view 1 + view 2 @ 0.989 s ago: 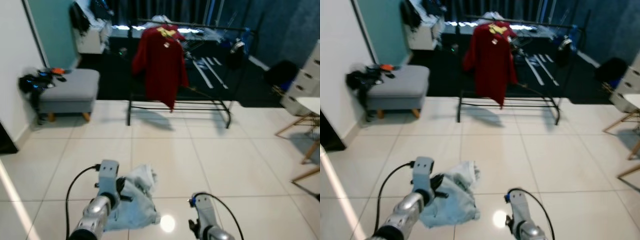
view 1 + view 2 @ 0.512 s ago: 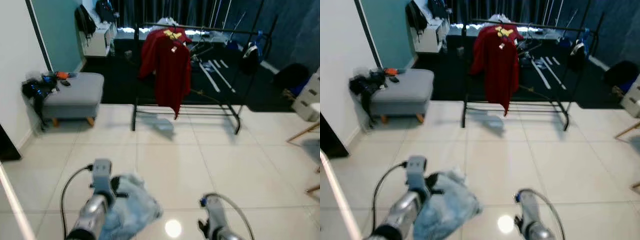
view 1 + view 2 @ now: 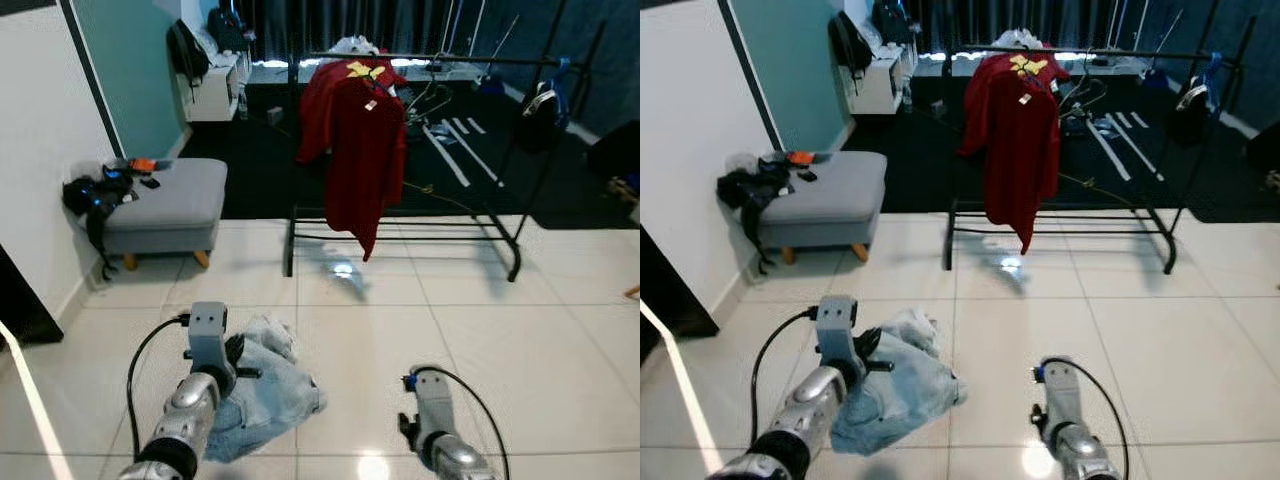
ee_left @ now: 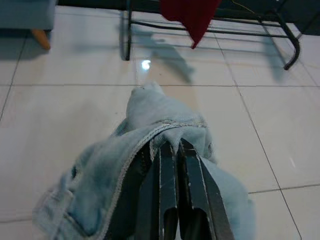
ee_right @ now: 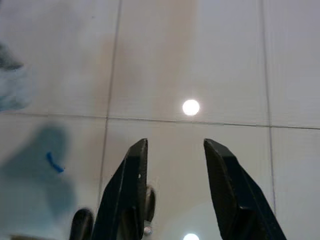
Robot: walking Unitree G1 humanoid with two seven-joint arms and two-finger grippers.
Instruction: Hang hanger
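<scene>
Left gripper (image 4: 172,150) pinched tight on pale blue garment (image 3: 262,395), cloth bunched around and draped below the fingers, above tiled floor (image 3: 560,330). Right gripper (image 5: 172,150) spread apart, holding nothing, low over bare tile. Farther ahead, black clothes rack (image 3: 520,170) with red shirt (image 3: 358,140) hanging from its rail; grey ottoman (image 3: 165,195) off left.

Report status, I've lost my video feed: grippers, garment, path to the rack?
Left gripper shut on light blue garment, carried low. Right gripper open, empty, over floor tiles. Clothes rack ahead, red shirt hanging; nothing between.
</scene>
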